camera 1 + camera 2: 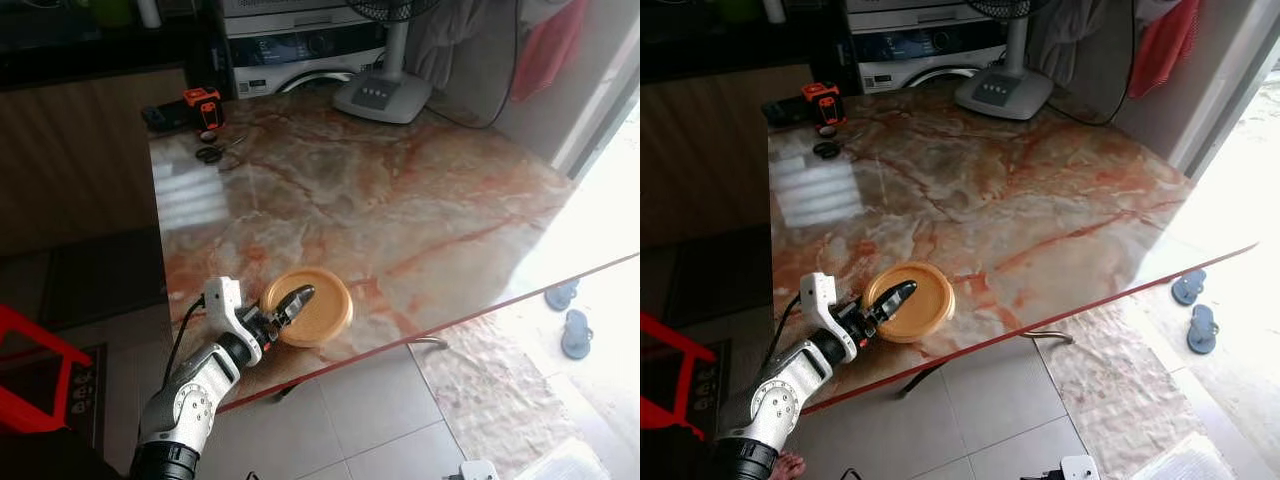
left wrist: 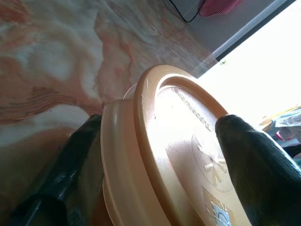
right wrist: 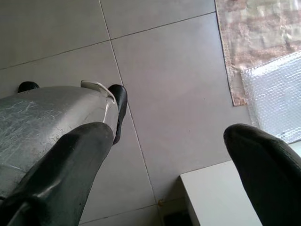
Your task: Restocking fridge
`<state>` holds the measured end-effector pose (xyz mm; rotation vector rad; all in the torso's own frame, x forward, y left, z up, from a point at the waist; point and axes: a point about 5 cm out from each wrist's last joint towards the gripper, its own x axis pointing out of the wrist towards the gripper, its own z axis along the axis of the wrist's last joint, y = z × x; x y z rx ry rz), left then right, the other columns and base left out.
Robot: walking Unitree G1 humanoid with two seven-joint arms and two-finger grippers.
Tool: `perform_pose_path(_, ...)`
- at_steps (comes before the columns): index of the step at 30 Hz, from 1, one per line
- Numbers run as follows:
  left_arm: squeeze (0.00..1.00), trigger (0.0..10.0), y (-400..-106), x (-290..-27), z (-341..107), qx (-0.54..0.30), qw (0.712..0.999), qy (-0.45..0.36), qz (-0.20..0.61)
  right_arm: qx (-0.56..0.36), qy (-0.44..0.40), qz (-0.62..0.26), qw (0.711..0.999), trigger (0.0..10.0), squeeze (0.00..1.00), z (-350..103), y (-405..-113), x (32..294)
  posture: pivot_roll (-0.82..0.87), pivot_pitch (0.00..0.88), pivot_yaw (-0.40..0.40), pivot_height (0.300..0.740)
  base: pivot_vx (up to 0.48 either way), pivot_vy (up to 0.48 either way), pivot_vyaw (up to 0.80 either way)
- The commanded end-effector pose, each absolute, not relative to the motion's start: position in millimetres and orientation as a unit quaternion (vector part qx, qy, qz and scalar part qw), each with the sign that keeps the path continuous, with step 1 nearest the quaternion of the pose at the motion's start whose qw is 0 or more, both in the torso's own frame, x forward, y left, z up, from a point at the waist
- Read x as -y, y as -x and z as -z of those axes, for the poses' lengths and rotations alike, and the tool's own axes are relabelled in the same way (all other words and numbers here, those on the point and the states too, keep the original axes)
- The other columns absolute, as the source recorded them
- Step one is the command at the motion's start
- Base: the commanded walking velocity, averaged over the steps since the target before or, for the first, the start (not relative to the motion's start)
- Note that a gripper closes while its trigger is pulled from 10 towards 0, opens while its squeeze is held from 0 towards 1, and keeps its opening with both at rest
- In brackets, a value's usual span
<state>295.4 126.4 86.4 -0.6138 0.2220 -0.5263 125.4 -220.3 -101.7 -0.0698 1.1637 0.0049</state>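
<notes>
Left claw [image 1: 293,303] is at the near left corner of the marble bench [image 1: 400,190], its fingers astride the tan lidded container [image 1: 312,310]: one finger [image 2: 256,160] lies on the lid, the other under the rim, apparently clamped on it. The container sits close to the bench's near edge. At the far left corner lie an orange tool [image 1: 203,106] and scissors [image 1: 212,153]; a fan base [image 1: 382,95] stands on the far edge. Right claw [image 3: 160,160] hangs idle over the floor tiles [image 3: 178,94], fingers spread, empty. Judgement: pick-up step in hand; next move calls for lifting the container level and carrying it fridgeward.
</notes>
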Motion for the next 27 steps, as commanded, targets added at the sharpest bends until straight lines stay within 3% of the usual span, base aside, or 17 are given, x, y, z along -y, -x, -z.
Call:
perform_pose_path(1,0.0,10.0,-293.6,-125.6,-83.9,-0.118,0.912,0.292,0.262,-0.55,0.041,-0.002,0.834,10.0,0.0,101.7,-123.6,222.9,-0.13,0.034,-0.019,0.74,0.0,0.0,0.0)
perform_pose_path(5,0.0,9.9,-293.3,-125.3,-82.6,-0.121,0.912,0.29,0.264,-0.55,0.042,-0.004,0.834,10.0,0.0,101.7,-123.8,223.0,-0.13,0.04,-0.022,0.74,0.0,0.0,0.0)
perform_pose_path(7,0.0,0.3,-293.5,-125.3,-81.4,-0.124,0.912,0.287,0.264,-0.551,0.043,-0.004,0.833,10.0,0.0,101.6,-123.8,223.2,-0.13,0.042,-0.023,0.74,0.0,0.0,0.0)
perform_pose_path(27,0.0,0.0,-296.9,-129.7,-83.5,-0.106,0.918,0.288,0.252,-0.551,0.048,-0.009,0.833,10.0,0.0,101.0,-125.6,223.6,-0.13,0.044,-0.028,0.74,0.0,0.0,0.0)
